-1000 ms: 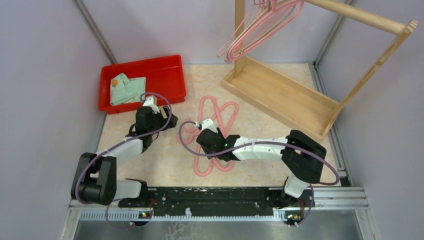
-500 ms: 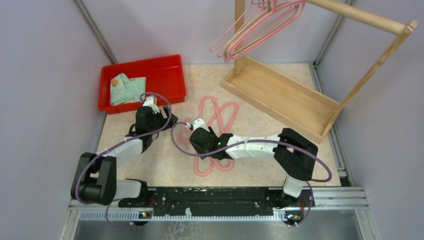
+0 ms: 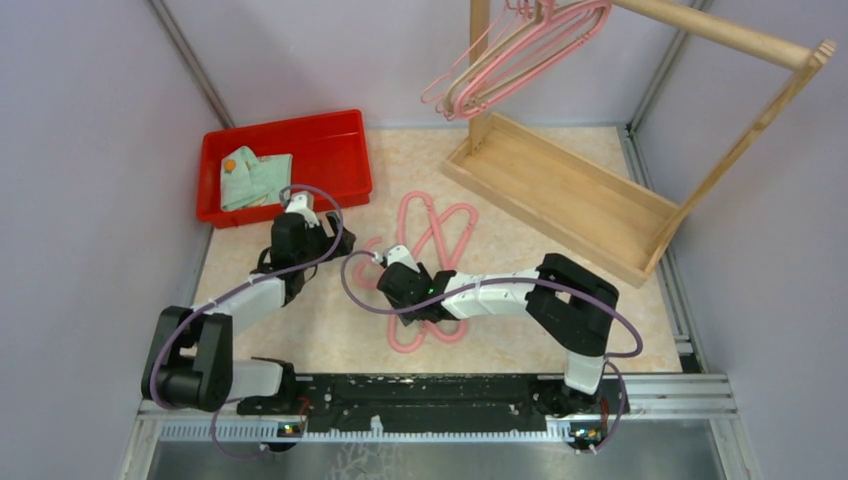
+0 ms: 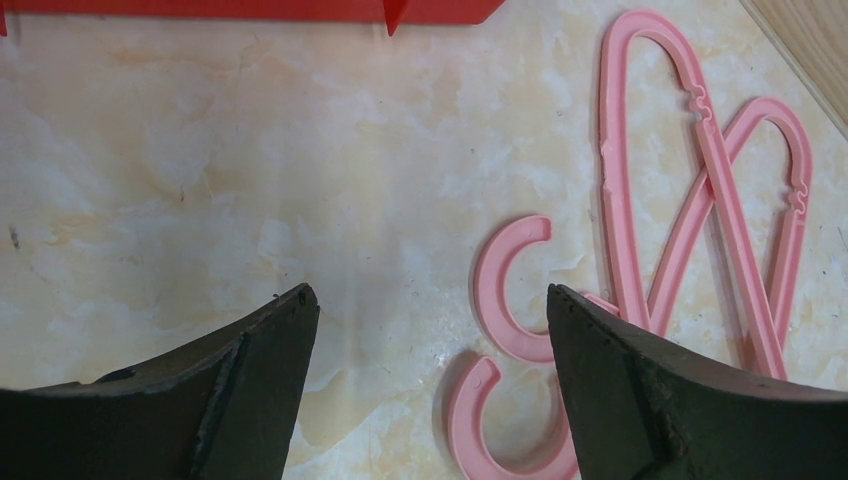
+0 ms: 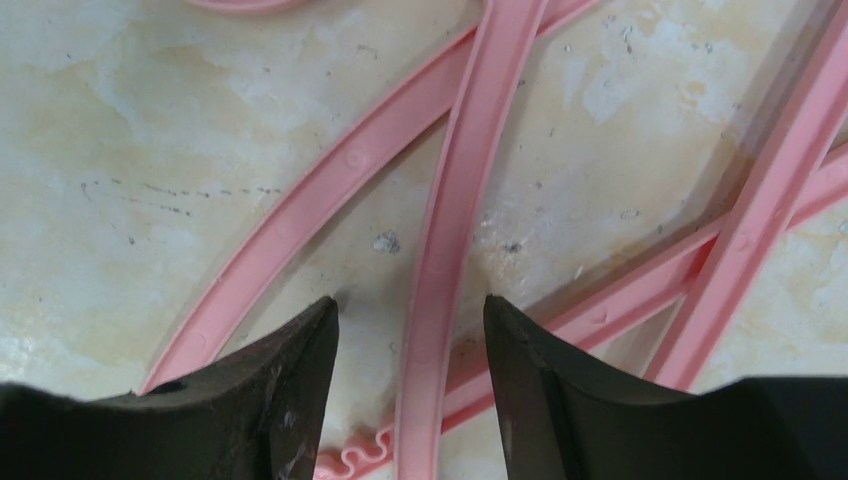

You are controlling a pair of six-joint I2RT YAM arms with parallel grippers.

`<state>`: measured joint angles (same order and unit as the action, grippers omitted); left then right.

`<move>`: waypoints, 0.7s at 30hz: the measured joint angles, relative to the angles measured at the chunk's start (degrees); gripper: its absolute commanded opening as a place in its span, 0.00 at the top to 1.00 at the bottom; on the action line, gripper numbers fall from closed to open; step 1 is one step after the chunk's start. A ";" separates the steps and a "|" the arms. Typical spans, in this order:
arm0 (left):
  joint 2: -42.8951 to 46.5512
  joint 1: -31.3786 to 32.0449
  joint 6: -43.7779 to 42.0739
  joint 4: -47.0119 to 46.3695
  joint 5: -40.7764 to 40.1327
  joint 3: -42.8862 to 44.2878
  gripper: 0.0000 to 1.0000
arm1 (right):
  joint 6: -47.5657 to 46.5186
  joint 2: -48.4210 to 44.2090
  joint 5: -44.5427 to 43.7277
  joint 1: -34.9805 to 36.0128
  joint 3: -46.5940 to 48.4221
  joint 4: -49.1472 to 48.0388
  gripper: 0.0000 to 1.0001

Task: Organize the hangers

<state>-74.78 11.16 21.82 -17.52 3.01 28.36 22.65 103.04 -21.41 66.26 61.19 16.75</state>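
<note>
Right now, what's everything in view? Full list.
hangers on the table: two as far as shows, pink, lying crossed mid-table
hangers on the rack: several, pink plus one pale beige, hung on the rail; exact count unclear
rack: one, light wood, back right
bin: one, red, back left
cloth: one, pale green with an orange spot, in the bin
table: one, cream marbled
arms: two, white and black, bases at the near edge
cables: purple, looped along both arms
left gripper: dark fingers, open, beside the hanger hooks
right gripper: dark fingers, open, straddling one hanger bar
</note>
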 measured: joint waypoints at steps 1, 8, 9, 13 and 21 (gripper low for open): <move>0.13 0.00 0.00 0.02 0.00 0.00 0.10 | 0.37 0.17 0.04 0.00 0.00 0.00 0.45; 2.45 0.00 -0.04 0.13 -0.13 -0.13 0.10 | 3.58 -0.07 0.87 -0.98 -1.68 -2.62 0.56; 2.78 0.00 -0.04 0.13 -0.22 -0.31 0.10 | 3.93 -0.24 1.11 -1.20 -2.16 -3.28 0.60; 2.99 0.00 -0.04 0.22 -0.33 -0.68 0.10 | 4.44 -1.40 0.63 -1.99 -4.31 -5.49 0.96; 3.23 0.00 -0.09 0.72 -0.50 -0.94 0.10 | 5.57 -2.16 -0.66 -2.38 -5.70 -7.21 1.00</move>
<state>-71.55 11.16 21.74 -16.80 2.50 27.42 28.23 100.88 -22.06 63.88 55.48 9.54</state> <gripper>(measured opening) 0.899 0.114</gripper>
